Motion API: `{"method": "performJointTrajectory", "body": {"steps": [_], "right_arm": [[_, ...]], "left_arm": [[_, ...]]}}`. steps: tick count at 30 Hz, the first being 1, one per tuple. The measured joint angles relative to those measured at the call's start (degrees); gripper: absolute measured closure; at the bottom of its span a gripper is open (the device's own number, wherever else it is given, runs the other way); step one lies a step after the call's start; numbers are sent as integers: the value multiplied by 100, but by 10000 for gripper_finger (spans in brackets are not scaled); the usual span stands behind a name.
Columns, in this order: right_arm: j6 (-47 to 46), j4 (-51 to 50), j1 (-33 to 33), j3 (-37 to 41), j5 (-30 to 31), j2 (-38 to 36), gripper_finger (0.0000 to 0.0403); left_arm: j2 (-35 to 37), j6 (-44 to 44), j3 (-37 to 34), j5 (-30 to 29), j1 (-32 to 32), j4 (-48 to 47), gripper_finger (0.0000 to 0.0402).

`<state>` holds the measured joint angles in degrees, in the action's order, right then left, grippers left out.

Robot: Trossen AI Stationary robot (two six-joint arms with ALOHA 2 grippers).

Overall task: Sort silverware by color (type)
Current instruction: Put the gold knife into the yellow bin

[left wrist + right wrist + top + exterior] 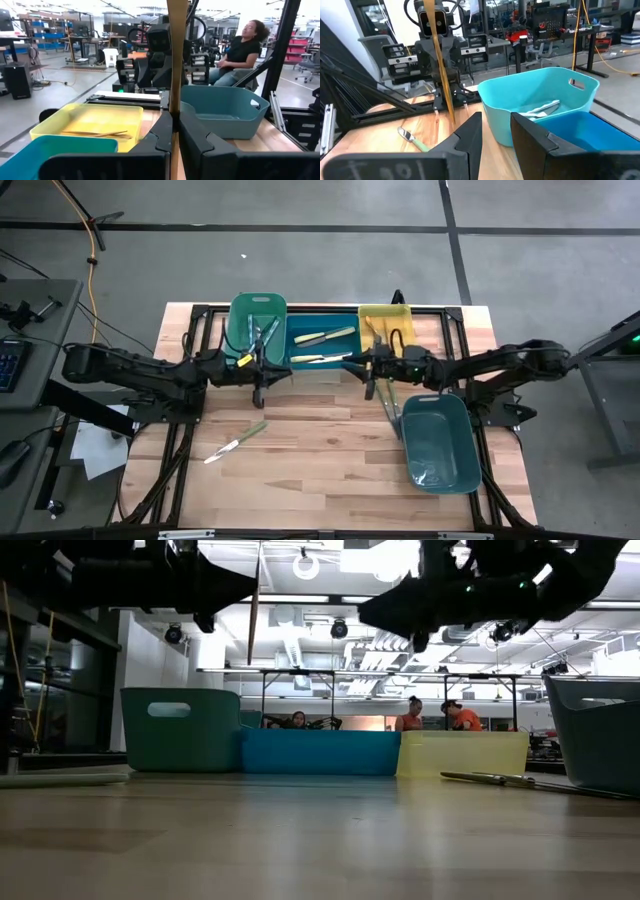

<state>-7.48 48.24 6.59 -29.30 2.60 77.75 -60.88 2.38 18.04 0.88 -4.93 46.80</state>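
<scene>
My left gripper (260, 372) hovers in front of the green bin (258, 320), shut on a thin brownish utensil (177, 50) that stands upright. My right gripper (496, 131) is open and touches nothing; it hovers in front of the yellow bin (385, 322), facing the left arm. A green-handled knife (235, 442) lies flat on the wood near the left. A couple of utensils (390, 405) lie beside the grey-teal bin (440, 442). Pale yellow-handled utensils (325, 337) lie in the blue bin (322, 345). Brownish ones (97, 134) lie in the yellow bin. My left gripper pinches the brownish utensil's shaft (174, 112) between its two fingers (161, 132). The fingers come level, pointing toward the table's right, and lie across it. The utensil stands nearly upright, lifted clear of the table, with its lower end (250, 662) hanging well above the wood.
Three bins stand in a row at the far edge: green, blue, yellow. The grey-teal bin sits at the near right corner. Bare wood (320, 450) lies between the arms and the near edge. People sit in the room beyond the table (410, 715).
</scene>
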Motion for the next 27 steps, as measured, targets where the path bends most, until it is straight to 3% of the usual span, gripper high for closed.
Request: {"method": "performJointTrajectory", "body": {"steps": [5,12,20,27], "right_arm": [[264,824,-4,-337,-8,1015,304],[323,636,-62,-1707,-612,2189,277],[619,-532,-283,-2736,-621,2692,217],[631,-698,-301,-2940,-586,2737,204]], "left_arm": [[-134,-1,0,-128,0,249,396],[-580,-1,4,-433,2,400,396],[-733,66,4,-453,11,635,396],[-733,205,4,-415,23,662,396]]}}
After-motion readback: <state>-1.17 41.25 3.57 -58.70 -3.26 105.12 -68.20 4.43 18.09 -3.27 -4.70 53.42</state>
